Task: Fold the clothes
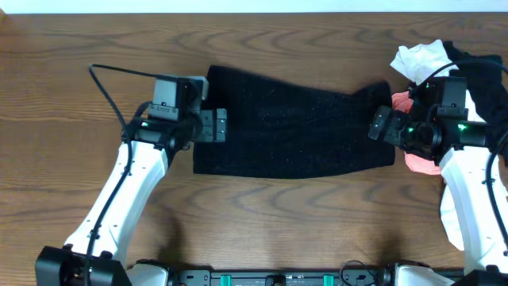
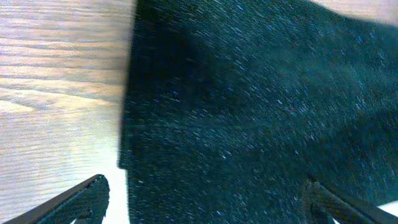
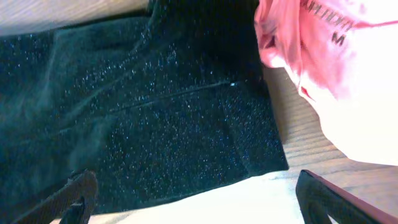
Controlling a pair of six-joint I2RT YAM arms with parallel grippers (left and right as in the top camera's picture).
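The left tool [image 1: 223, 125] hangs open over black knit [image 1: 294, 135] on wood-grain table [image 1: 302, 230].

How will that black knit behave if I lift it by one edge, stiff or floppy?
Probably floppy: the black knit lies flat and follows the table, with soft creases in the right wrist view. It looks thick, so likely heavyish and may sag or unfold. The rough texture should resist slipping.
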